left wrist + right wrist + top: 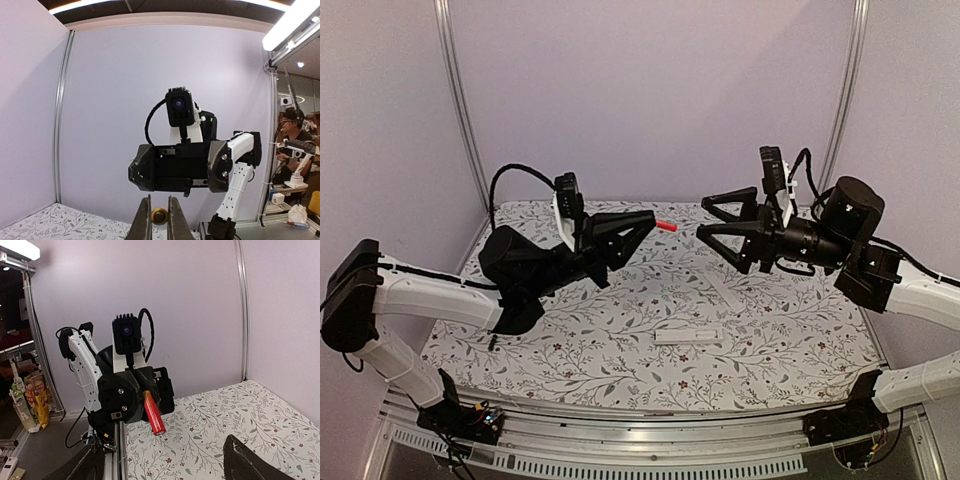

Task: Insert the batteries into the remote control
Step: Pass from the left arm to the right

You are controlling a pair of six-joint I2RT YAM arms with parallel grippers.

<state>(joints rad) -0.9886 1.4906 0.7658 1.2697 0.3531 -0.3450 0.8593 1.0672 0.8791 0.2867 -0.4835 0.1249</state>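
top external view: the left gripper (653, 222), raised at centre frame, is clamped on the red-orange battery (667, 227). facing it, the right gripper (703, 219) has its fingers spread apart. the remote control (688, 337) lies flat on the floral table (620, 350), lower centre.

A floral tablecloth (620, 330) fills the top view. A thin white cover strip (725, 290) lies at 3 o'clock from its centre. Aluminium posts (460, 110) rise at 11 and 1 o'clock. In the left wrist view a person (295, 132) shows at 3 o'clock.
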